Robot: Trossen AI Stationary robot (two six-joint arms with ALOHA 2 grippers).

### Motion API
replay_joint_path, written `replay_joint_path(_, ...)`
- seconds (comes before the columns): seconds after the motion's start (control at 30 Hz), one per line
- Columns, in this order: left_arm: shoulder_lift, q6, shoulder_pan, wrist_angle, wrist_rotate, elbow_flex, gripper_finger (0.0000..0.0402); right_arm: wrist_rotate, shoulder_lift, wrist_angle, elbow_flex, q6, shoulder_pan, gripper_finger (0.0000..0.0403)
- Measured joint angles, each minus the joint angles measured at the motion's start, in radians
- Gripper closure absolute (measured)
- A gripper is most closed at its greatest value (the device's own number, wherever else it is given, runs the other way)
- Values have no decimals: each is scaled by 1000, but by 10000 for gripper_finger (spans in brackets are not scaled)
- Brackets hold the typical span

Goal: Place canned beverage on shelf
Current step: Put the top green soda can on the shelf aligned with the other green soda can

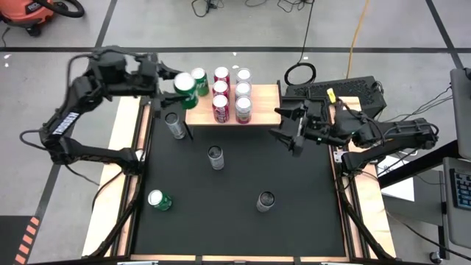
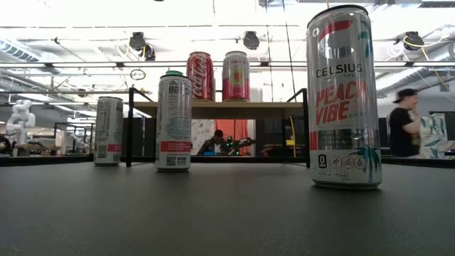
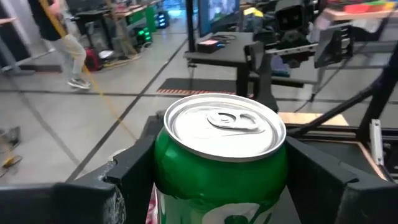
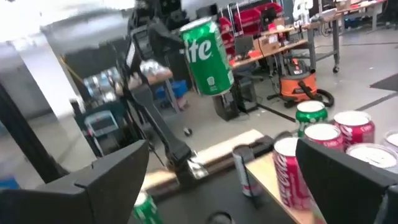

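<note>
While the left gripper (image 1: 179, 87) hangs above the left end of the shelf (image 1: 266, 112), its two fingers stand partly apart and clamp a green can (image 1: 184, 85) between them. In the left wrist view that green can (image 3: 219, 165) fills the space between the dark fingers (image 3: 134, 168), silver lid and pull tab uppermost, one finger pressed to each side. From the right wrist view the same can (image 4: 207, 56) appears lifted clear of the surface and slightly tilted.

On the shelf's light wood top a second green can (image 1: 200, 81) stands just beside the held one, and next to it red and pink cans (image 1: 221, 107) stand in two short rows.

Over at the shelf's right end the right gripper (image 1: 288, 131) waits with fingers spread wide and nothing between them.

Three tall slim cans stand on the black mat (image 1: 294, 221): one (image 1: 174, 125) under the left arm near the shelf, one (image 1: 215, 157) toward the middle, one (image 1: 265, 200) nearer the front. Another green can (image 1: 158, 199) stands upright near the mat's left edge.
</note>
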State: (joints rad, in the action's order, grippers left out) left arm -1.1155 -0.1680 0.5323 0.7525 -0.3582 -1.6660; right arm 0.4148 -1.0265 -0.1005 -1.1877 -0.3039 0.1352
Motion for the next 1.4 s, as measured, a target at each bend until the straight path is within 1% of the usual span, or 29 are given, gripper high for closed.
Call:
replay_joint_path(0.1, 11, -12, 0, -110, -37, 103, 118, -2, -18, -55, 0, 28, 2, 17)
replay_joint_path(0.2, 28, -48, 0, -174, -39, 188, 118, -31, -52, -74, 10, 60, 9, 17)
replay_joint_path(0.27, 37, -57, 0, -235, -46, 244, 118, -59, -79, -20, 48, 83, 20, 17)
replay_joint_path(0.37, 49, -58, 0, -311, -57, 331, 118, -98, -118, 130, 139, 126, 48, 17)
replay_joint_path(0.53, 74, -49, 5, -388, -49, 429, 118, -104, -153, 286, 273, 168, 102, 17)
replay_joint_path(0.67, 81, -49, 5, -376, -38, 445, 118, -101, -160, 329, 333, 168, 144, 17)
replay_joint_path(0.83, 105, -56, 3, -379, -66, 445, 118, -100, -163, 376, 369, 202, 206, 17)
replay_joint_path(0.97, 136, -33, 4, -365, -65, 445, 118, -100, -161, 470, 374, 215, 260, 17)
replay_joint_path(1.1, 169, -21, 4, -388, -60, 444, 118, -98, -161, 507, 374, 217, 308, 17)
replay_joint_path(1.27, 193, -23, 4, -379, -57, 444, 118, -35, -161, 503, 374, 234, 336, 17)
replay_joint_path(1.4, 195, -74, 5, -377, -60, 444, 118, 3, -162, 501, 374, 238, 350, 17)
